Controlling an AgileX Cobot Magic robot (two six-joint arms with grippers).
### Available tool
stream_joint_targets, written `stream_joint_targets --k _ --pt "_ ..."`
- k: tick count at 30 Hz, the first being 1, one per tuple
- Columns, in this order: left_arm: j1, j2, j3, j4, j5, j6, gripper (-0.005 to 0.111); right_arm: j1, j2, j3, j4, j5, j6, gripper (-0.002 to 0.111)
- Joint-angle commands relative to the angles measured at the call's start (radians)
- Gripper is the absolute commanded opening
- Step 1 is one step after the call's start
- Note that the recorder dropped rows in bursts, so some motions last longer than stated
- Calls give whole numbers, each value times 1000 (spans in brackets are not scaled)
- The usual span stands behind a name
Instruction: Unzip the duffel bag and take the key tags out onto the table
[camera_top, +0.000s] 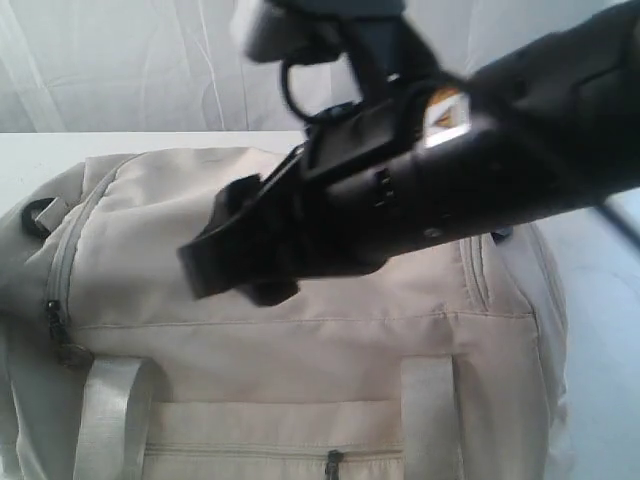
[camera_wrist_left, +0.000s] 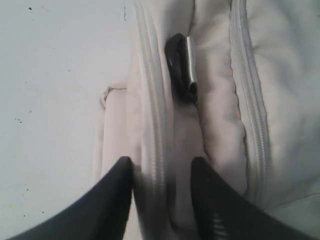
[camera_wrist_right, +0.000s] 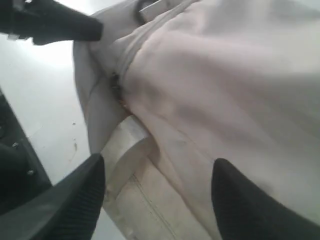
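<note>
The cream duffel bag (camera_top: 300, 340) lies on the white table (camera_top: 30, 160), and every zipper I can see is closed. The key tags are hidden. My right gripper (camera_wrist_right: 157, 175) is open, its fingers wide apart in the air over the middle of the bag. In the exterior view its black arm reaches in from the right, with the right gripper (camera_top: 225, 260) over the bag's top. My left gripper (camera_wrist_left: 162, 170) is open, its fingers astride a zipper seam (camera_wrist_left: 152, 115) at the bag's end, just short of a black D-ring (camera_wrist_left: 180, 65).
A dark zipper pull (camera_top: 55, 320) sits at the bag's left end. A front pocket zipper pull (camera_top: 333, 462) lies between two pale straps (camera_top: 110, 410). Bare table (camera_wrist_left: 50, 100) runs beside the bag's end. The other black gripper (camera_wrist_right: 55, 22) shows near the bag's end.
</note>
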Motion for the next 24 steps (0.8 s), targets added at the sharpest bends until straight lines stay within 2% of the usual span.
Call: stream_joint_targets --k 1,10,13,17,24 --pt "2 -12 -1 0 17 4 60 45 154 -2 201 -74 -261 54" --pt "1 -12 -1 66 118 0 61 173 390 -48 195 -232 -332 52" --pt "-16 -12 -1 66 105 2 45 195 444 -96 195 -274 -339 50" --pt "-45 -12 -1 74 99 39 0 202 501 -165 192 -290 -348 49" --pt "-59 -12 -1 70 68 55 0 202 580 -217 93 -278 -368 49"
